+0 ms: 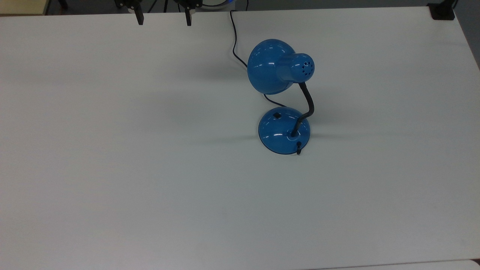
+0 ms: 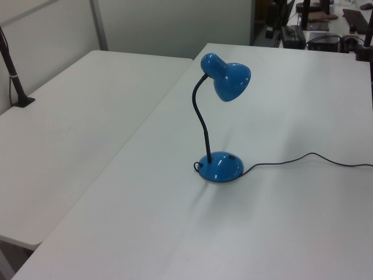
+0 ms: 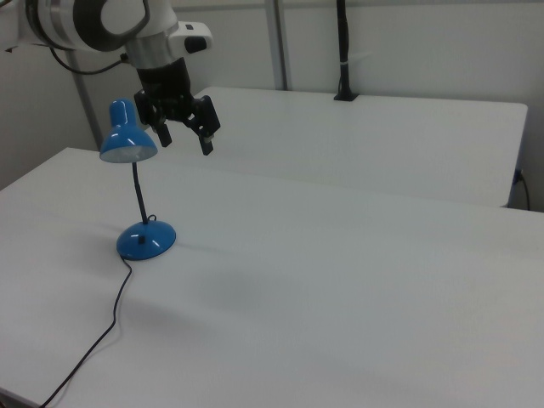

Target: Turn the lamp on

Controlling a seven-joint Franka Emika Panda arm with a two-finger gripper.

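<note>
White tabletop (image 1: 150, 150) (a second table (image 2: 70, 116) alongside) carries the lamp (image 1: 283, 97); tool (image 3: 184, 133) hangs above, fingers apart.

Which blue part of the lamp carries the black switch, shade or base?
The base: the small black switch sits on its dome; the shade shows none.
</note>
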